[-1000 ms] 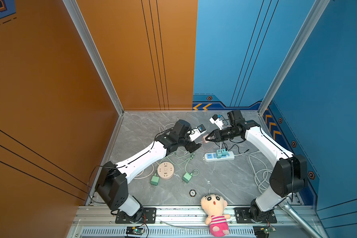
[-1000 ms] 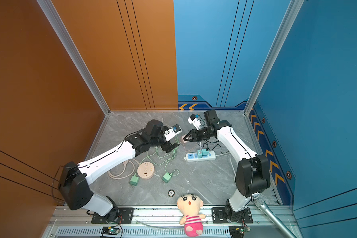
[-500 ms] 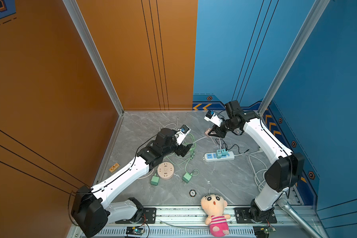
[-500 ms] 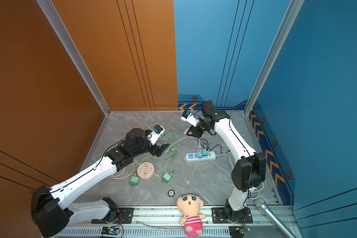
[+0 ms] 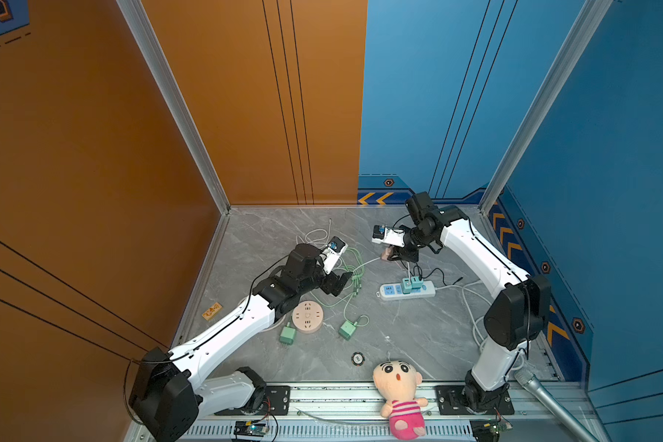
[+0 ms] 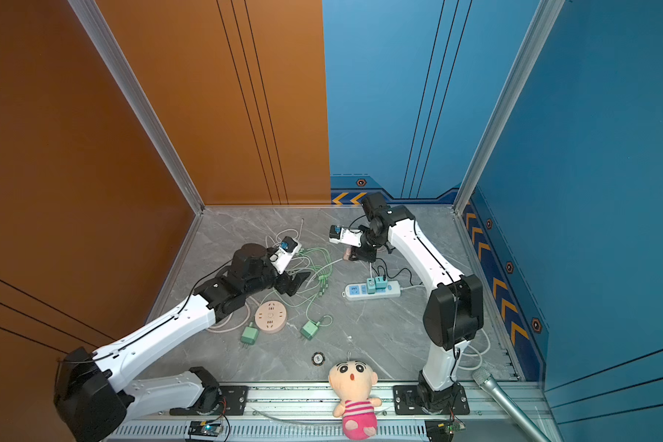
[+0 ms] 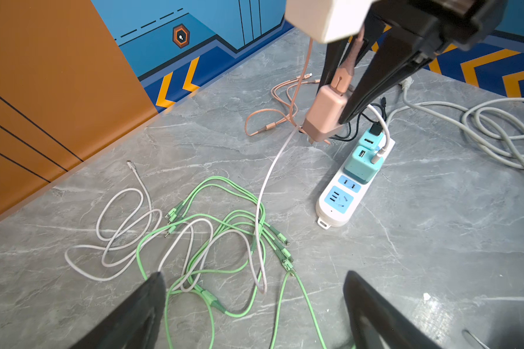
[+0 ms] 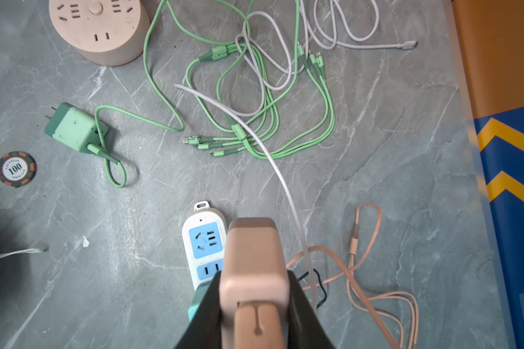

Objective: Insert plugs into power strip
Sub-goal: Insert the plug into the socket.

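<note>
Grey marble floor [image 5: 418,336], orange-blue walls. My right gripper [image 7: 335,104] pinching pink plug [image 8: 254,263], prongs down, raised near power strip [image 5: 406,289], probably for free socket beside seated teal plugs [image 7: 362,163]. Left gripper [image 7: 254,276] spread, empty. Green plugs [image 5: 287,333] lie well apart from strip.

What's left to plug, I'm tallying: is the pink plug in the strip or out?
Out. The right claw holds the pink plug off the floor, clear of the strip, its prongs bare.
</note>
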Controlling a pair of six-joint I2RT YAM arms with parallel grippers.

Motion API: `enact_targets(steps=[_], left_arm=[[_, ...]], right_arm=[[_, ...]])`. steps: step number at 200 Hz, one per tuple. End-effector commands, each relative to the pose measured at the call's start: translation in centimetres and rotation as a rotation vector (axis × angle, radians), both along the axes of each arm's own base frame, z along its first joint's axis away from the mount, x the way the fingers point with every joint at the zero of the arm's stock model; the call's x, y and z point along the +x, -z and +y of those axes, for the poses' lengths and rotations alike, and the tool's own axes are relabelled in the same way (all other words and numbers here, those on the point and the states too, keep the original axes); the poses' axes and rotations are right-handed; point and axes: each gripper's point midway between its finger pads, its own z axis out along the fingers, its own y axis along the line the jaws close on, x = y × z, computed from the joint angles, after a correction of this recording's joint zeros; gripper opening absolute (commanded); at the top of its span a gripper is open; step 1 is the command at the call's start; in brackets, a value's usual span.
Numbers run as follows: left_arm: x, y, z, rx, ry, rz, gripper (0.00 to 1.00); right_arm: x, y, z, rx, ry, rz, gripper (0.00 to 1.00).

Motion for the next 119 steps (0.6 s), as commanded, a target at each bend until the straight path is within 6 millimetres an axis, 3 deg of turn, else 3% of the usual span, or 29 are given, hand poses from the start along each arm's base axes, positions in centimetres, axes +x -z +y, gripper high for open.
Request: enact_targets(steps=[1, 28, 119], left_arm=[[0.2, 0.9, -0.3, -0.020, 0.007, 0.032, 0.92], [0.3, 1.5, -0.5, -0.021, 0.013, 0.050, 0.92], [0.2, 3.1, -1.0, -0.045, 0.038, 0.101, 0.92]], right_arm=[[-1.3, 2.0, -0.5, -0.154, -0.077, -0.016, 0.00], [-2.0, 4.5, -1.3, -0.318, -0.115, -0.033, 0.00], [-4.2, 8.7, -1.4, -0.410, -0.180, 0.025, 0.00]])
